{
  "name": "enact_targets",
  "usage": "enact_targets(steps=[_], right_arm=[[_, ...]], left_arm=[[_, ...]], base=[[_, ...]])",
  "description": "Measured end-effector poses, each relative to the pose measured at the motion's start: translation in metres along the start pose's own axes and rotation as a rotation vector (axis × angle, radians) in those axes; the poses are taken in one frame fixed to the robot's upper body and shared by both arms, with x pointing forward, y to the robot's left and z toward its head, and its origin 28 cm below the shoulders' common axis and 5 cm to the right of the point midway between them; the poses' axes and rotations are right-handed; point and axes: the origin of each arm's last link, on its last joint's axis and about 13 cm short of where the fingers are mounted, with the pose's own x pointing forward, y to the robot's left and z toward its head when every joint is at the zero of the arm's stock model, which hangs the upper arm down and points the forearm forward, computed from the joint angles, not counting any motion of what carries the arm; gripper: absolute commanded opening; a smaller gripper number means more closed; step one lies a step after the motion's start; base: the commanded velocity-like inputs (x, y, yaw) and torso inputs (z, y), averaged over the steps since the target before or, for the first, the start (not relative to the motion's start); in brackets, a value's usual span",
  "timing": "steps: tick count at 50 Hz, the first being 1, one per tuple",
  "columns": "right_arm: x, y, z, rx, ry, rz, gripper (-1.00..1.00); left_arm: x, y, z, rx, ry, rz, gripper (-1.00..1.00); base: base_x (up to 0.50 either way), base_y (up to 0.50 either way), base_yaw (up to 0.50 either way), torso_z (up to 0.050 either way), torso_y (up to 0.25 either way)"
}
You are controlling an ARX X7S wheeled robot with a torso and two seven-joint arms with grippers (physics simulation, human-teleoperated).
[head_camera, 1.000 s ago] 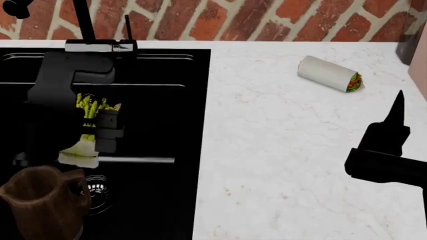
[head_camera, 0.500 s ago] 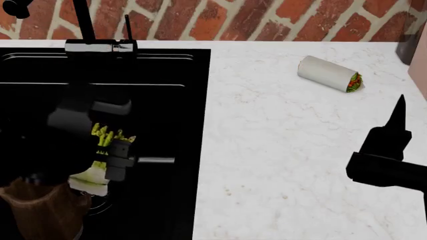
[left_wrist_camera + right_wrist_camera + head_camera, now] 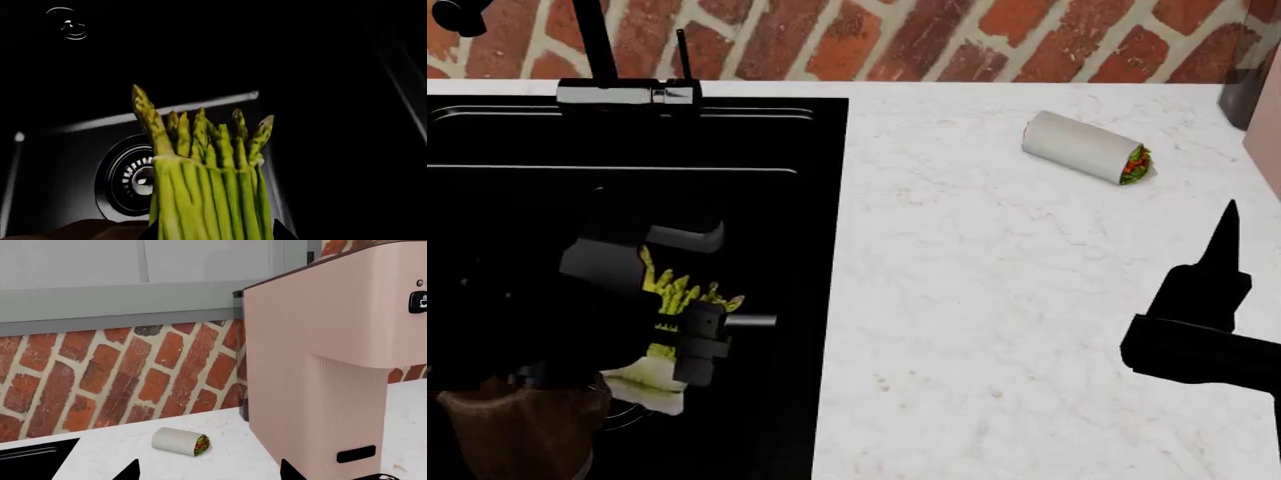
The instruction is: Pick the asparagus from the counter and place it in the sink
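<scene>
The white veined counter (image 3: 1014, 300) runs beside the black rectangular sink (image 3: 761, 140). The left arm reaches down into the basin, its gripper (image 3: 681, 330) clenched on the asparagus (image 3: 674, 300), green spears with pale cut bases, held over the round metal drain (image 3: 130, 180). The right gripper (image 3: 1224, 250) hovers over the counter, fingers apart, near a pink ribbed machine (image 3: 333, 365) and a rolled wrap (image 3: 1088, 148)
</scene>
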Motion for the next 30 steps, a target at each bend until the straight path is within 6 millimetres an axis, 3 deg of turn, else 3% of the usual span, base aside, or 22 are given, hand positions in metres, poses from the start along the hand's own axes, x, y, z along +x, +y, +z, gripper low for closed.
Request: enact_targets(steps=[30], right_arm=[[-0.0012, -0.0009, 0.0020, 0.003, -0.008, 0.000, 1.00]], left_arm=[[-0.0026, 0.0022, 0.0068, 0.030, -0.023, 0.026, 1.00]], base=[[0.00, 0.00, 0.00, 0.000, 0.000]])
